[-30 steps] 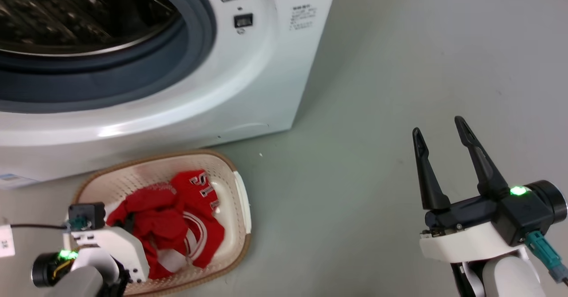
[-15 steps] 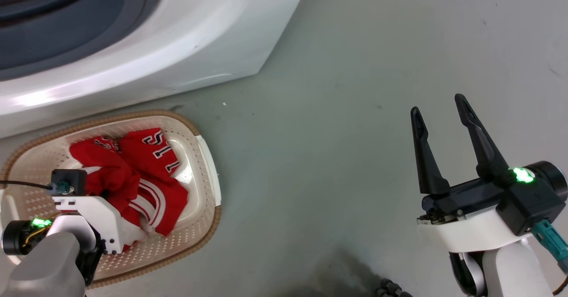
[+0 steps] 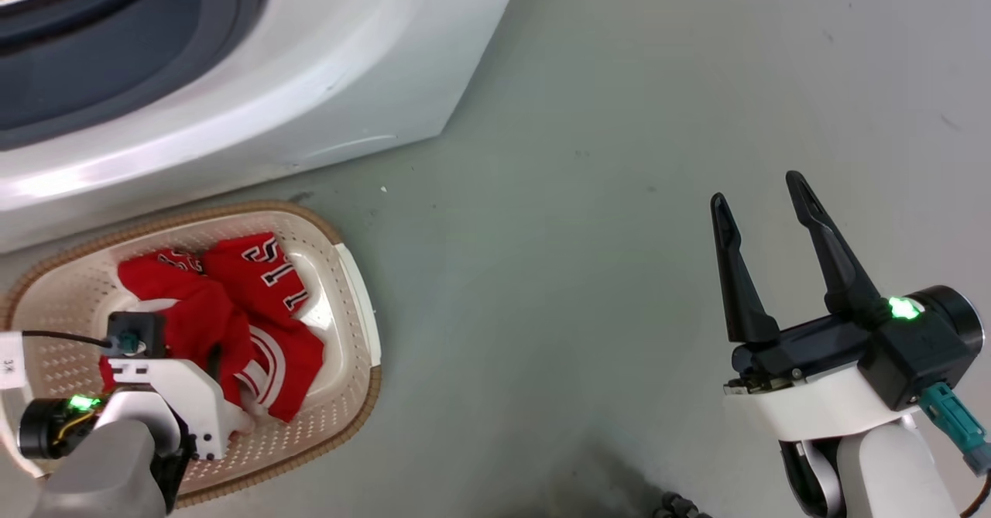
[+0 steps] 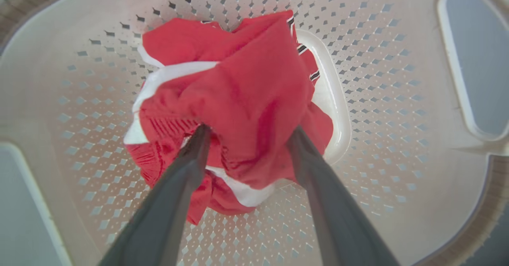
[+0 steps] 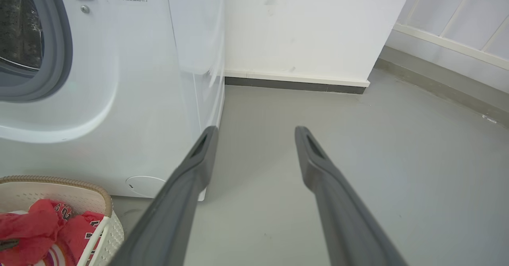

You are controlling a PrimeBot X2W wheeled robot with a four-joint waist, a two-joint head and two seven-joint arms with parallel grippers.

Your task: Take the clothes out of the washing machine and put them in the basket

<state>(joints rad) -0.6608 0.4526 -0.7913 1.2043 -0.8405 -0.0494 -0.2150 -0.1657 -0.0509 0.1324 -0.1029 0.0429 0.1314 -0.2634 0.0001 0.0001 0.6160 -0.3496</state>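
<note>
Head view: the small cream perforated plastic basket with a brown woven rim [image 3: 255, 210] stands on the grey floor [image 3: 581, 231], just in front of the large white front-loading washing machine [image 3: 310, 77]. The bright red fabric clothes with white stripes and white lettering [image 3: 263, 286] lie bunched inside the basket, on its base. How many pieces make up the heap cannot be told.

Left wrist view: the left gripper [image 4: 249, 133] points down into the basket [image 4: 397, 99]. Its two dark fingers are spread apart and their tips meet the red clothes [image 4: 246, 87], with a fold of cloth lying between them. No clamping of the cloth is evident.

Right gripper [image 3: 757, 193] hangs above bare floor, well apart from the basket, with its fingers wide and nothing between them.

Right wrist view: confirms the same gap between the right gripper's [image 5: 256, 130] fingers. It shows the washing machine [image 5: 139, 99] with its grey porthole seal [image 5: 63, 51] and steel drum [image 5: 20, 27]. The basket [image 5: 101, 196] with the clothes [image 5: 47, 226] sits at the machine's foot, and a white wall [image 5: 310, 27] stands behind.
</note>
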